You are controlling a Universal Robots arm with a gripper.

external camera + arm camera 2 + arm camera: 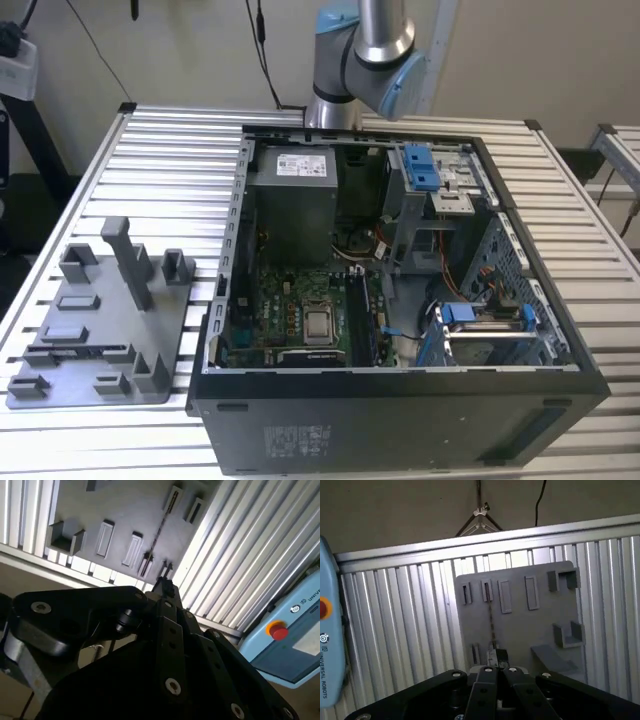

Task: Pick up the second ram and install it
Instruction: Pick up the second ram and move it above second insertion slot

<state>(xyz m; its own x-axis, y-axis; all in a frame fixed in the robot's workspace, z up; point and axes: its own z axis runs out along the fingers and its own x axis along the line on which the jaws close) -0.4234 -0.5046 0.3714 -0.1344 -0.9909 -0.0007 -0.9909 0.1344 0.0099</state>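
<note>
The second ram [491,622] is a thin dark strip standing on edge in the slots of the gray holder plate [520,630]. In the second wrist view the ram [158,535] runs across the same plate [125,515]. My gripper [496,656] hangs well above the plate, over the near end of the ram. Its fingertips [164,585] are together with nothing between them, so it is shut. In the exterior view the plate [100,330] lies at the left of the table, with the ram [75,352] near its front edge.
An open computer case [400,270] fills the exterior view's middle and right, with the motherboard [300,320], a power supply box [292,205] and blue drive latches [420,165] inside. Upright posts [128,260] rise from the plate. The table is ribbed aluminium [410,630].
</note>
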